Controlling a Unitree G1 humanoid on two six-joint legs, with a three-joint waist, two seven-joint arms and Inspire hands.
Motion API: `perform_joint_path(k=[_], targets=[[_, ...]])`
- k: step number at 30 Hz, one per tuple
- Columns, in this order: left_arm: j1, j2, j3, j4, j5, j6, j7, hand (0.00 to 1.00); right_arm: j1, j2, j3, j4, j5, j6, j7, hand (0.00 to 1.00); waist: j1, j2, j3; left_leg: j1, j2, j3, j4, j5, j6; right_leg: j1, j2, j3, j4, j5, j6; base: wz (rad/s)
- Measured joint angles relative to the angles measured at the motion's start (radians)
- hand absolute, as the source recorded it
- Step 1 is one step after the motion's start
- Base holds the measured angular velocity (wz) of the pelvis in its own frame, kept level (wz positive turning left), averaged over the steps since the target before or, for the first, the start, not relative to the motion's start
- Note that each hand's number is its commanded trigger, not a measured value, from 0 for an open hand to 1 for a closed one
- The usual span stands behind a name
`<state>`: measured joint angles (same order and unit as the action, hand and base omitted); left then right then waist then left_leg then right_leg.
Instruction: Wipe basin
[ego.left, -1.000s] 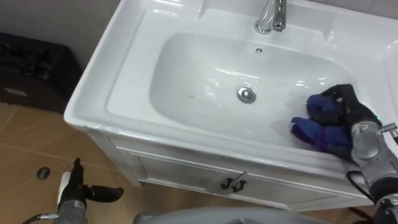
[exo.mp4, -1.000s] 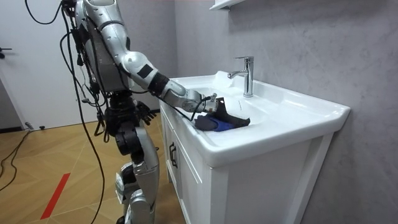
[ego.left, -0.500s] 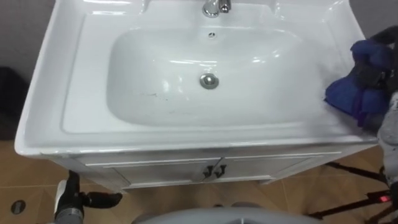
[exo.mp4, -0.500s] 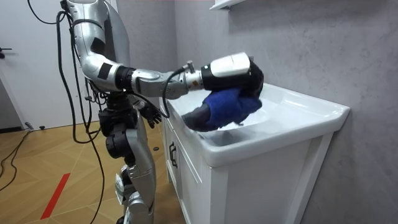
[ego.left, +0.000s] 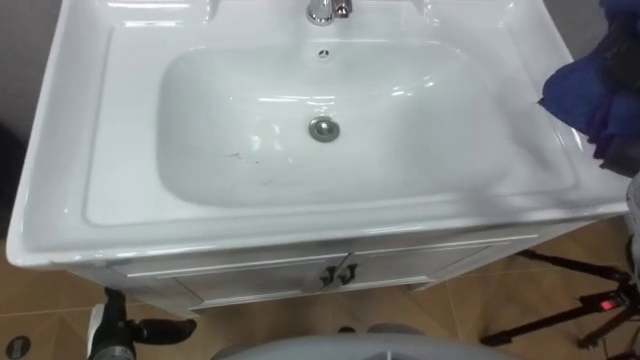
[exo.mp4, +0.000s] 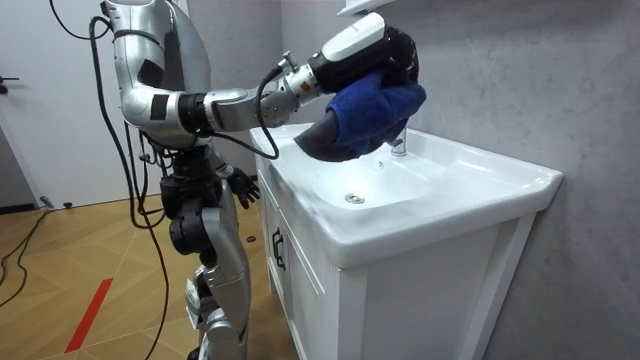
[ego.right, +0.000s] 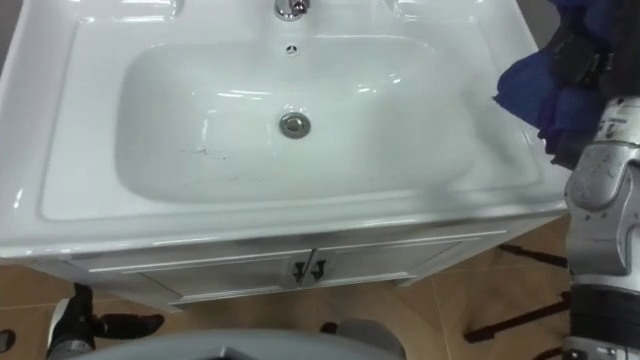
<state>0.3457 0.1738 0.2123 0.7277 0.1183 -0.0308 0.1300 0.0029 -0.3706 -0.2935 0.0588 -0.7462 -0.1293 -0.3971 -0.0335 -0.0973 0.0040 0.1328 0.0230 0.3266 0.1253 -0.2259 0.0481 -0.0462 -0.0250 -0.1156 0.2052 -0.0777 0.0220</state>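
The robot stands at the front of a white basin (ego.left: 70, 120), facing it. Its right arm reaches forward and up from the shoulder, bent at the elbow, with the silver forearm angled upward. The right hand (exo.mp4: 388, 52), dark and glove-like, is held in the air well above the basin top, its fingers curled round a blue cloth (exo.mp4: 365, 112). The cloth is thick, soft and bunched, and hangs in loose folds beneath the hand, clear of the basin (from the head camera it shows at the far right, over the basin's right-hand rim).

Below the right hand and toward the robot's left lies the bowl, a smooth, glossy, rounded hollow set in a rectangular top with a raised edge. A round metal drain (ego.left: 323, 128) sits at the bowl's middle, with a few faint dark specks just left of it. A shiny chrome tap (ego.left: 325, 10) stands at the back edge, beyond the drain.

Under the basin is a white panelled cabinet (ego.left: 250, 280) with two small dark handles (ego.left: 335, 277) side by side. The left hand (ego.left: 118, 328) hangs low beside the robot's hip, far below the right hand, fingers relaxed and apart, holding nothing, over a tan floor (ego.left: 40, 300).
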Motion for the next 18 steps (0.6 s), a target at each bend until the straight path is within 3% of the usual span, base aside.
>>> perform_joint_path(k=[7, 18], targets=[[0.001, -0.001, -0.010, 0.002, -0.006, 0.000, 0.011, 0.00, 0.000, 0.000, 0.000, 0.001, -0.002, 0.027, 0.008, 1.00, 0.000, 0.006, 0.0040, 0.001, 0.002, 0.000, 0.000, -0.001, -0.002, 0.001, 0.003, 0.001, -0.002, 0.000, 0.000, 0.00], [-0.003, 0.006, -0.020, -0.002, -0.008, 0.006, 0.005, 0.00, 0.000, -0.001, 0.015, 0.004, 0.000, 0.083, 0.043, 1.00, 0.013, 0.007, 0.0034, -0.003, 0.003, 0.000, 0.000, -0.002, -0.003, -0.004, 0.004, 0.000, -0.001, 0.000, 0.000, 0.00]])
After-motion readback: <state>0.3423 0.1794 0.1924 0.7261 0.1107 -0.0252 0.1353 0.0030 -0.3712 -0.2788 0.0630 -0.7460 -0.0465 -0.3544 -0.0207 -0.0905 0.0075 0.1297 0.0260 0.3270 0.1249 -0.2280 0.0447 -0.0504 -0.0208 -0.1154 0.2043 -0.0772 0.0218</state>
